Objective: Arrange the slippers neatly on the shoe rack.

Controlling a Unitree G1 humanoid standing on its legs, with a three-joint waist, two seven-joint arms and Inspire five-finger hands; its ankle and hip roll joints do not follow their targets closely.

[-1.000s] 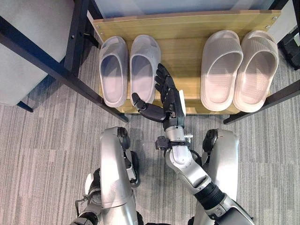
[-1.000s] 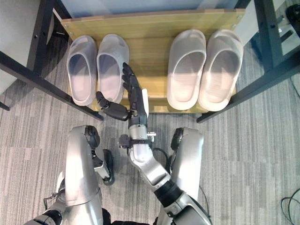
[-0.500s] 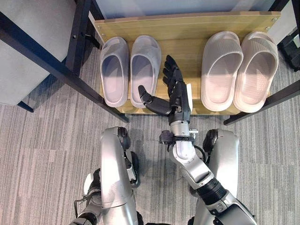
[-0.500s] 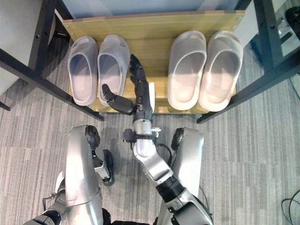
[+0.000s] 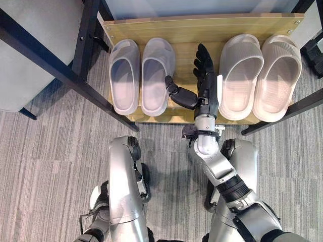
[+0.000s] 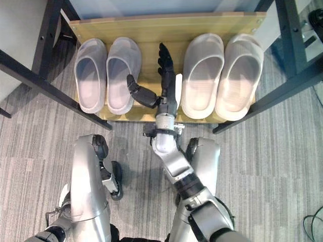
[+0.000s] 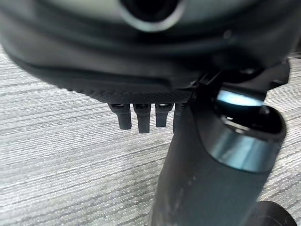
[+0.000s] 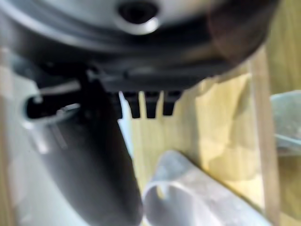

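A pair of grey slippers (image 5: 123,75) (image 5: 157,74) lies side by side on the left of the wooden shoe rack (image 5: 202,27). A pair of beige slippers (image 5: 239,75) (image 5: 277,75) lies on its right. My right hand (image 5: 206,88) reaches over the rack's front edge into the gap between the pairs. It is open, fingers straight, thumb spread toward the grey pair, its outer edge close beside the inner beige slipper (image 6: 201,74). A grey slipper (image 8: 197,202) shows past its fingers (image 8: 146,107). My left hand (image 7: 141,117) hangs low over the carpet, fingers relaxed.
Black metal frame bars cross at the left (image 5: 55,70) and at the right (image 5: 285,112) of the rack. A grey padded surface (image 5: 30,45) sits at the far left. Grey carpet (image 5: 50,161) lies in front of the rack.
My right hand has moved right and forward, from beside the grey pair to beside the inner beige slipper, staying open. The slippers have not moved.
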